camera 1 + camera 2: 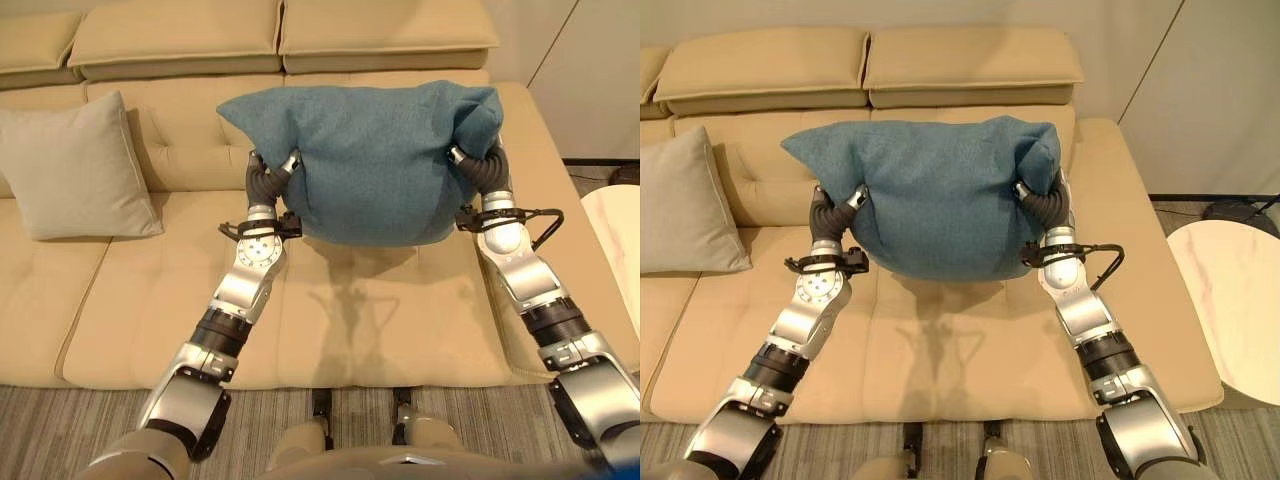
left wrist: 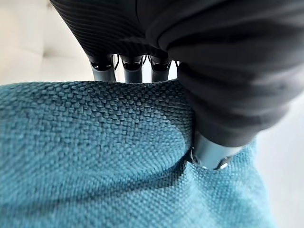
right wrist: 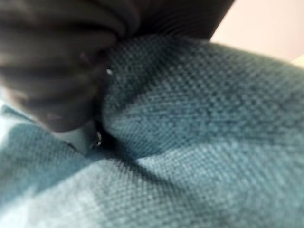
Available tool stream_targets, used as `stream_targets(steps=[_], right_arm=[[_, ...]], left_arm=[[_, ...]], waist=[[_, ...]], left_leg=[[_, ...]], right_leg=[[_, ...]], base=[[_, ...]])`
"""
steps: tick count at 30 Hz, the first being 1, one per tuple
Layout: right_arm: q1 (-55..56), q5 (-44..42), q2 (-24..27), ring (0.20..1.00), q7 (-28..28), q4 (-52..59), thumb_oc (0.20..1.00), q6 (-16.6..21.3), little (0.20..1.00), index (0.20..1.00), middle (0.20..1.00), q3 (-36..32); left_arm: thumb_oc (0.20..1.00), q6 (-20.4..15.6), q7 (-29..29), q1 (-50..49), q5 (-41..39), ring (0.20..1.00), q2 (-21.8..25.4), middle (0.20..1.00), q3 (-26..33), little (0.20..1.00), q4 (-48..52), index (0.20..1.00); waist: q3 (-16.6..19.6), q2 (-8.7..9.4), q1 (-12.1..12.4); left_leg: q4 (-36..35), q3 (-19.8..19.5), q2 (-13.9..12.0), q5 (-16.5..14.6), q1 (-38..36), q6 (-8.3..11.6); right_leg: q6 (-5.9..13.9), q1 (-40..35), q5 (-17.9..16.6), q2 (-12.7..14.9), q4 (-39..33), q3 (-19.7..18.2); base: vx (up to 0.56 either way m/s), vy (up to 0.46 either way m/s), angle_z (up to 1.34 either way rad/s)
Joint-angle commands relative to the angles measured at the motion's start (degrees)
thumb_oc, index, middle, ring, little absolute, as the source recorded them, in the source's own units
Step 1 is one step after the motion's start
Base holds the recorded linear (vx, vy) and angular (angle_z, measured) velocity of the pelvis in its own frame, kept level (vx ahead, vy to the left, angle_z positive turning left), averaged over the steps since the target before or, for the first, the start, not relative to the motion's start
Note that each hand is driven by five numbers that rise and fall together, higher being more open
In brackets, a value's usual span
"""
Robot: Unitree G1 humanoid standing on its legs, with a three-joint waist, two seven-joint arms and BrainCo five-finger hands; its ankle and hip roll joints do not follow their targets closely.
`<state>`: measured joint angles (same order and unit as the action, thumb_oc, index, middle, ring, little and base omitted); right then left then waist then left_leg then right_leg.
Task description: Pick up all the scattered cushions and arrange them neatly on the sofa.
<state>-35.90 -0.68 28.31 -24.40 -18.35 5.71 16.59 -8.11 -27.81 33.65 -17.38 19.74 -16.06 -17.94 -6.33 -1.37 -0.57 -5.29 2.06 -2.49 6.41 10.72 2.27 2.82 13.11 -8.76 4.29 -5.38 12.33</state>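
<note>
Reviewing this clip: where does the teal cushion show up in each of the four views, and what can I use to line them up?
Left eye view: teal cushion at upper centre, held above the sofa seat between the left hand and right hand.
Right eye view: centre, slightly left.
Left wrist view: its weave beyond the fingers.
Right wrist view: its weave close up.
Shared landmark: the grey cushion on the sofa, in both eye views.

Two head views looking steeply down from above onto the sofa [image 1: 400, 330], offset sideways, sharing the teal cushion [image 1: 940, 200] at centre frame, right eye showing more of a round table [image 1: 1230, 300] at right edge, each wrist view pressed close against teal weave
</note>
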Motion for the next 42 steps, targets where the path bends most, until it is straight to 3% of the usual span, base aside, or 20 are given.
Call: stream_targets(steps=[1, 9, 27, 28, 29, 30, 38, 42], right_arm=[[-14.76, 1.99, 1.25, 0.2, -2.93, 1.89, 0.2, 4.06, 0.2, 0.2, 0.2, 2.04], [-32.26, 0.59, 5.69, 0.2, -4.52, -10.16, 0.2, 3.55, 0.2, 0.2, 0.2, 9.37], [-30.23, 2.05, 4.32, 0.2, -4.68, -15.4, 0.2, 2.76, 0.2, 0.2, 0.2, 8.6], [-30.77, 2.4, 4.89, 0.454, -4.6, -16.44, 0.454, 2.51, 0.454, 0.454, 0.454, 9.11], [-30.99, 2.74, 5.25, 0.956, -4.67, -17.04, 0.956, 2.29, 0.956, 0.956, 0.956, 9.3], [-31.29, 3.05, 5.61, 1.0, -4.78, -17.78, 1.0, 2.03, 1.0, 1.0, 1.0, 9.55], [-35.45, 3.17, 11.31, 1.0, -3.44, -22.46, 1.0, 0.67, 1.0, 1.0, 1.0, 13.97], [-38.58, 2.05, 17.23, 1.0, -1.61, -27.94, 1.0, -0.37, 1.0, 1.0, 1.0, 18.42]], left_arm=[[0.2, -7.08, -1.94, 15.97, 2.27, 0.2, 2.62, 0.2, -5.46, 0.2, -2.76, 0.2], [0.2, -8.23, -3.12, 31.64, 0.41, 0.2, 7.25, 0.2, -8.64, 0.2, -15.5, 0.2], [0.2, -7.16, -1.52, 31.21, 0.84, 0.2, 5.01, 0.2, -9.6, 0.2, -17.39, 0.2], [0.385, -7.16, -1.42, 31.95, 0.97, 0.385, 5.29, 0.385, -9.83, 0.385, -17.61, 0.385], [0.551, -7.15, -1.44, 32.32, 0.99, 0.551, 5.47, 0.551, -9.83, 0.551, -17.71, 0.551], [1.0, -7.14, -1.51, 32.68, 0.9, 1.0, 5.56, 1.0, -9.86, 1.0, -17.9, 1.0], [1.0, -6.85, 0.16, 36.41, -1.02, 1.0, 9.38, 1.0, -11.35, 1.0, -22.15, 1.0], [1.0, -5.51, 2.62, 39.17, -4.55, 1.0, 15.93, 1.0, -11.31, 1.0, -32.03, 1.0]], waist=[[-0.91, 2.38, -0.15], [-2.56, 2.66, 1.16], [-5.93, 1.95, 1.38], [-5.84, 1.91, 1.43], [-5.78, 1.85, 1.41], [-5.69, 1.86, 1.41], [-4.99, 2.08, 1.53], [-4.12, 2.36, 1.45]], left_leg=[[0.29, -0.02, 2.61, -3.96, 2.0, 1.59], [0.29, -0.49, 2.5, -1.35, 10.83, 2.98], [0.29, -0.44, 2.88, -0.02, 16.68, 3.98], [0.29, -0.41, 2.91, 0.17, 17.54, 3.98], [0.29, -0.37, 2.83, 0.29, 17.97, 4.01], [0.29, -0.42, 2.79, 0.37, 18.37, 3.99], [0.29, -0.7, 2.67, 0.52, 19.75, 4.11], [0.29, -0.53, 2.67, 0.42, 19.03, 4.2]], right_leg=[[4.32, -0.31, 6.22, -0.16, 2.03, -3.43], [5.02, 8.06, 4.04, 0.27, 1.78, -3.15], [5.66, 13.69, 2.41, 0.88, 1.06, -2.42], [5.72, 14.65, 2.18, 0.92, 0.99, -2.46], [5.77, 15.12, 2.11, 0.94, 0.97, -2.45], [5.81, 15.49, 2.05, 0.92, 0.91, -2.49], [6.01, 17.06, 1.93, 0.71, 0.83, -2.54], [6.16, 16.42, 1.65, 0.69, 0.61, -2.39]], base=[[-0.1, -0.032, 0.16], [-0.08, -0.021, 0.05], [-0.01, -0.01, 0.05], [-0.03, -0.019, 0.01], [0.0, 0.0, 0.0], [0.0, 0.0, 0.0], [0.0, 0.0, 0.0], [0.0, 0.0, 0.0]])
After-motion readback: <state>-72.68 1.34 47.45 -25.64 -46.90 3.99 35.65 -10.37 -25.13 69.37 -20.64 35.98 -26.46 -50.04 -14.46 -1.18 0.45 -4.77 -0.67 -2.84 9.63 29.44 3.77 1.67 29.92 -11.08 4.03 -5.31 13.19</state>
